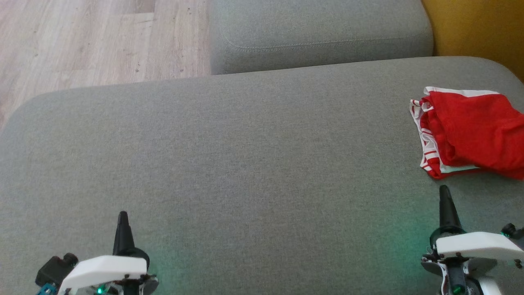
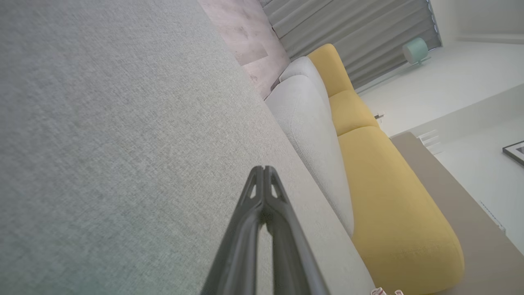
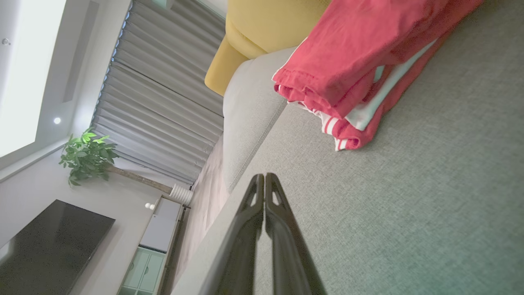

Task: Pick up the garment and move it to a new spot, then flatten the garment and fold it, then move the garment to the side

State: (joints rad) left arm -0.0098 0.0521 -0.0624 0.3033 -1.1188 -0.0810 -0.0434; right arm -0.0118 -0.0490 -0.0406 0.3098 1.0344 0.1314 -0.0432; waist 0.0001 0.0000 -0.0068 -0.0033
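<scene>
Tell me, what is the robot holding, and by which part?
Nothing. Both the left gripper and right gripper are shut, empty; the garment lies apart.

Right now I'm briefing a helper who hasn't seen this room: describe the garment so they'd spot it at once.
Start at the wide grey cushion before the robot and follow it to its right end, near the yellow upholstery. There lies the garment, ahead of the right gripper. It is a folded red cloth with white, red-striped trim, bright against the grey fabric.
</scene>
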